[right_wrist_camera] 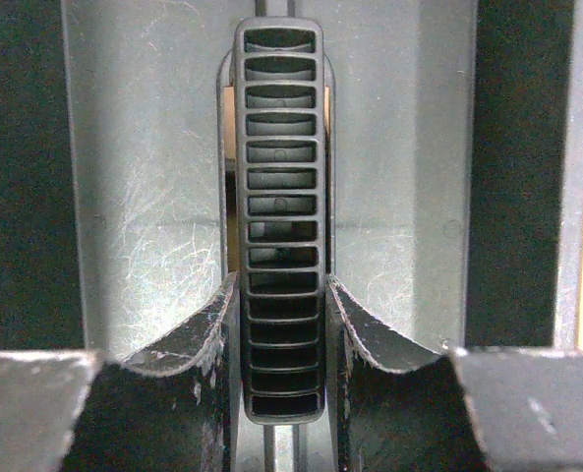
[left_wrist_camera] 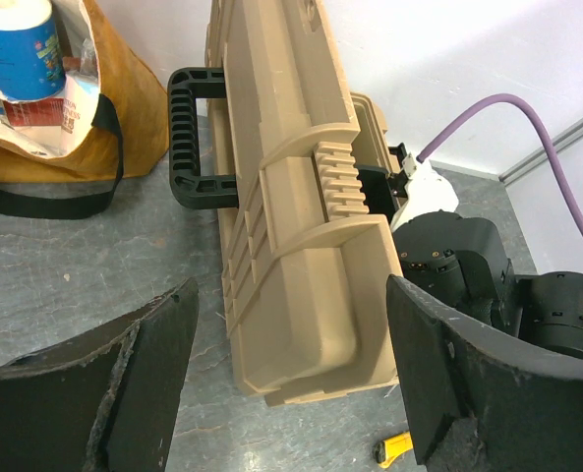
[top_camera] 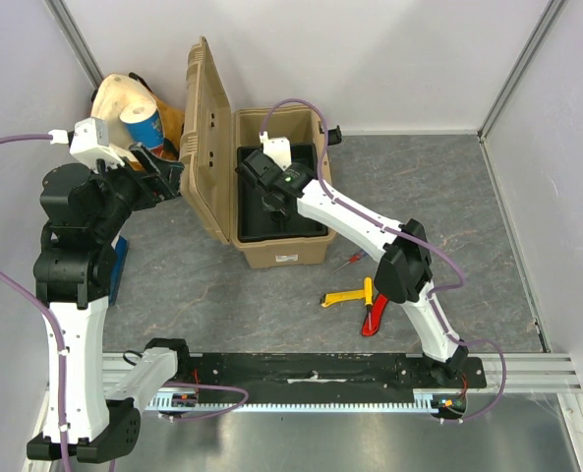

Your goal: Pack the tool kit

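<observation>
The tan toolbox (top_camera: 281,252) stands open at the back centre, its lid (top_camera: 204,147) upright on the left. A black tray (top_camera: 309,224) sits inside. My right gripper (top_camera: 271,193) reaches down into the box and is shut on the tray's ribbed handle (right_wrist_camera: 281,147); my fingers (right_wrist_camera: 198,324) press both its sides. My left gripper (top_camera: 163,169) is open and empty, just left of the lid (left_wrist_camera: 301,226), near the lid's black carry handle (left_wrist_camera: 188,138). The yellow-handled tool (top_camera: 348,295), the red knife (top_camera: 374,321) and the red-blue screwdriver (top_camera: 348,261) lie on the table before the box. The hammer is out of view.
A yellow-cream cloth bag (top_camera: 124,98) with a blue-white canister (left_wrist_camera: 16,49) stands at the back left behind the lid. A blue object (top_camera: 121,267) lies by my left arm. White walls close in the back and sides.
</observation>
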